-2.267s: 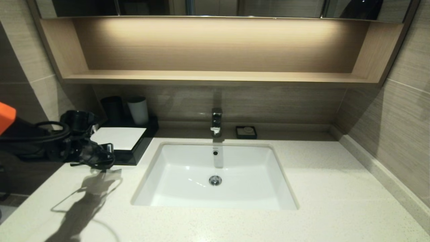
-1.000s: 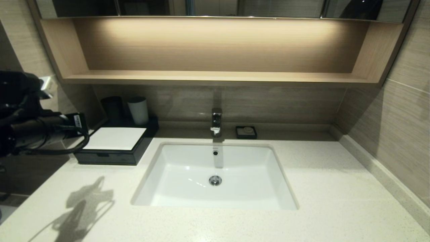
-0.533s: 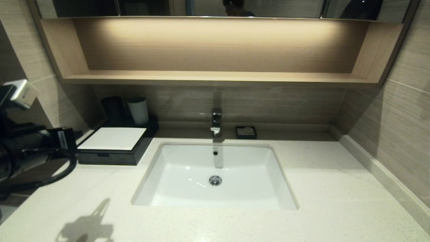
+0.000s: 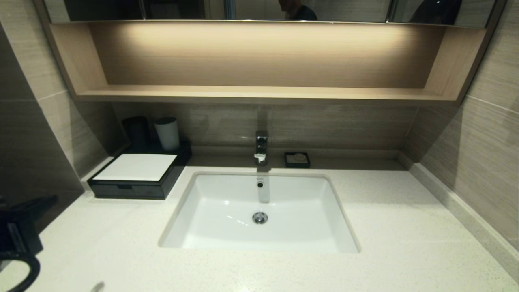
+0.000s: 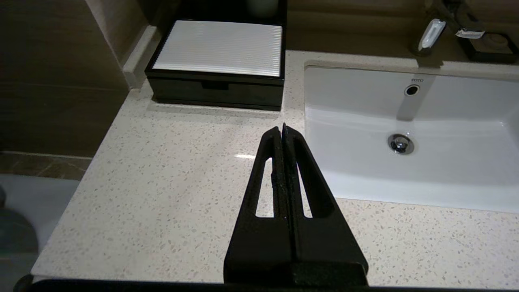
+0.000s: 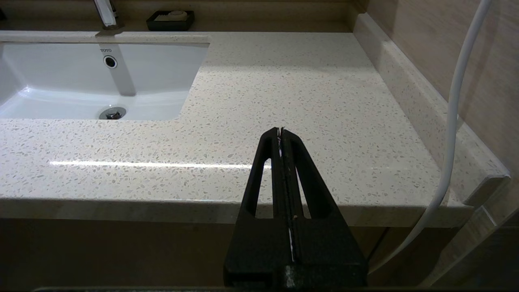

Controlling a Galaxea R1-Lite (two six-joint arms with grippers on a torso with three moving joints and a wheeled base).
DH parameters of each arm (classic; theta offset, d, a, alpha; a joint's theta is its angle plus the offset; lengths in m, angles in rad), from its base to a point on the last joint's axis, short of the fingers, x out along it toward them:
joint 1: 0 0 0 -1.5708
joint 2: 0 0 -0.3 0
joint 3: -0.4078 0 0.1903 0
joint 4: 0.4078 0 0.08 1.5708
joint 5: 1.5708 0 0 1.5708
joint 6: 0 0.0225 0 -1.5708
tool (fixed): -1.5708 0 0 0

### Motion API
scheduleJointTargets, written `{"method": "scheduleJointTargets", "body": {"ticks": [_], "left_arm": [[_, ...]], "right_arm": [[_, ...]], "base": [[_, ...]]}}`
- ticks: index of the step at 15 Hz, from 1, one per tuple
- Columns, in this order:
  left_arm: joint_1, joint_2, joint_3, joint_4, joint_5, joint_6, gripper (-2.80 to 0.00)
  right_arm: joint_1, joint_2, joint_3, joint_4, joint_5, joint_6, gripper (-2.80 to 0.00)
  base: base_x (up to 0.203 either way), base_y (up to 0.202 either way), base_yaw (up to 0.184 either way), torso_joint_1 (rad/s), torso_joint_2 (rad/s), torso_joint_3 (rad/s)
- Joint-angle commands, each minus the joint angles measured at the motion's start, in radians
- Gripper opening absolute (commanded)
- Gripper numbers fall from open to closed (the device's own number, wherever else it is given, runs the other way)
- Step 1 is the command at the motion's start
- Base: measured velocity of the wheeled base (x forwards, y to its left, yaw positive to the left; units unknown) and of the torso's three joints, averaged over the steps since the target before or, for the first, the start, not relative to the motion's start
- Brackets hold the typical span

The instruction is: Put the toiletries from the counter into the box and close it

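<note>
box [image 4: 134, 174] drawer in | left tool [image 5: 282, 129] pressed together, empty; right tool [image 6: 280, 132] likewise, wrist-only

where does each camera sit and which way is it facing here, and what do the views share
Head view: high on the robot, facing forward and down at the counter, sink and box; part of the left arm shows at the lower left edge.
Left wrist view: behind the left claw, shut, above the counter's left part, facing the box and sink.
Right wrist view: behind the right claw, shut, near the counter's front edge, facing its right part.
All three share the sink and faucet.
</note>
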Motion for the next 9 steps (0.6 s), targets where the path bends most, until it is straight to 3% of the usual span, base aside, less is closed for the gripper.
{"method": "scheduleJointTargets", "body": {"ticks": [1, 9], "left_arm": [[0.002, -0.119, 0.074, -0.001, 0.046, 0.001, -2.8], [0.008, -0.314, 0.194, 0.012, 0.247, -0.002, -2.8]], "right_arm": [[0.0, -0.002, 0.001, 0.0, 0.0, 0.0, -2.8], [0.0, -0.002, 0.002, 0.0, 0.0, 0.0, -2.8]], "base": [[0.0, 0.0, 0.0, 0.0, 0.0, 0.0], [0.0, 0.0, 0.0, 0.0, 0.0, 0.0]]}}
